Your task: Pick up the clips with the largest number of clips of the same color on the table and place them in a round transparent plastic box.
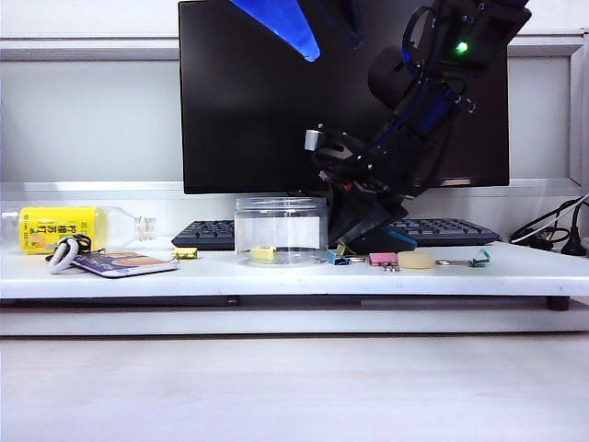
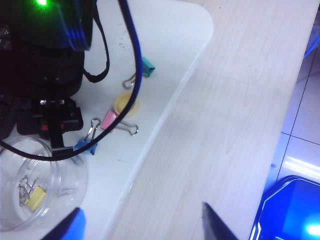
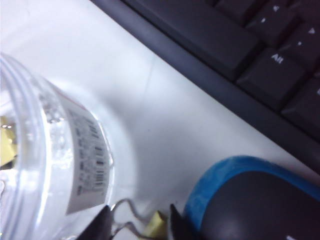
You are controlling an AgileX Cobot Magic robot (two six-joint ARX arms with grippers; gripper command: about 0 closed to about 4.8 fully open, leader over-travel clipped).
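The round transparent plastic box [image 1: 281,230] stands mid-table with one pale-yellow clip [image 1: 263,252] inside, also seen from above in the box [image 2: 55,165] as the clip [image 2: 35,197]. A second yellow clip [image 1: 185,252] lies to the left by the card. My right gripper [image 3: 141,222] is down at the table just right of the box [image 3: 45,150]. Its fingers stand apart on either side of a third yellow clip [image 3: 157,224], whose wire handles reach one finger. My left gripper [image 2: 142,227] hangs high above the table, part open and empty, its blue finger [image 1: 281,23] at the top.
A blue clip [image 2: 82,146], a pink clip [image 2: 110,120], a yellow disc [image 2: 126,103] and a teal clip [image 2: 147,67] lie right of the box. A blue-black mouse [image 3: 255,200] and the keyboard [image 3: 240,50] crowd my right gripper. A yellow-labelled bottle [image 1: 64,227] and a card [image 1: 124,264] lie far left.
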